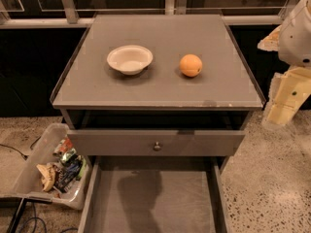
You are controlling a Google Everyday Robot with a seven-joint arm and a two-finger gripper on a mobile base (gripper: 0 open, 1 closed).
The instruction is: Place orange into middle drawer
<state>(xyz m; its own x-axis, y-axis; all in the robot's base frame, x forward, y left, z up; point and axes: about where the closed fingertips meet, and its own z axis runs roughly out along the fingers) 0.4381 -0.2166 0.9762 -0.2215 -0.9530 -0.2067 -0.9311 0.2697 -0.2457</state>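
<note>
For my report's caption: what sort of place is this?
Probably an office or lab corner, not a home: a grey drawer cabinet on a speckled hard floor, a plastic bin of snack packets beside it, and the robot's gripper at the right edge.

The orange (pixel 190 65) is bright orange and the bowl (pixel 129 58) cream-white, on a matte grey bench (pixel 165 89). The middle drawer (pixel 184 198) is grey, the floor (pixel 272 188) speckled beige. The gripper (pixel 289 98), at the right edge, is pale cream
</note>
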